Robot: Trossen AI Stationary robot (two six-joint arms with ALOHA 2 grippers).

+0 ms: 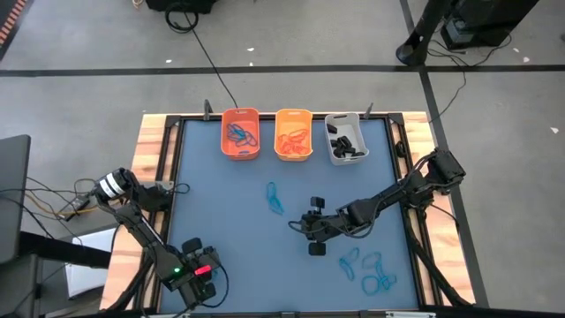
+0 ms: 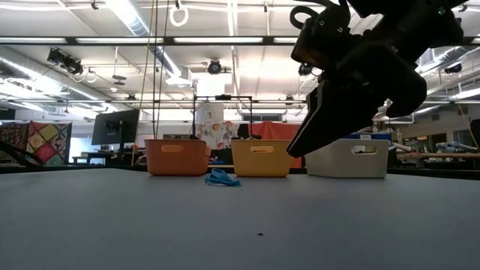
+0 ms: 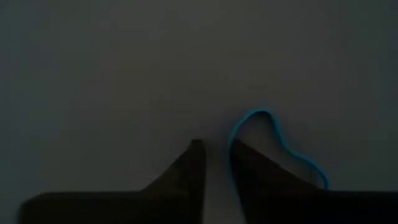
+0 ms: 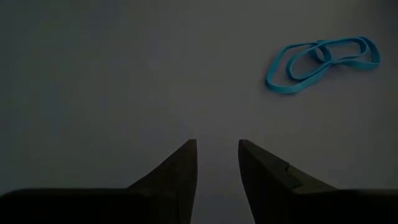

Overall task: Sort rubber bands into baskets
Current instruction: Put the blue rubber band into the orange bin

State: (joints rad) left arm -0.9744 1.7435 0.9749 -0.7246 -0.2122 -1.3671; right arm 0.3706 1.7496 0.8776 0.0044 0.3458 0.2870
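Your baskets (image 1: 345,139) partly filled; blue rubber bands (image 1: 366,269) remain beside right gripper (image 1: 315,235), jaws slightly apart, empty.

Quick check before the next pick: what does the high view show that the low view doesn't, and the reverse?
Only the high view: the basket contents, with blue bands in the orange plastic basket, orange bands in the yellow-orange basket and black bands in the grey-white basket. It also shows a cluster of loose blue bands and the left arm.
Only the low view: the baskets' front handle slots and the room behind.
Both: the three baskets, the lone blue band before them and the right arm.
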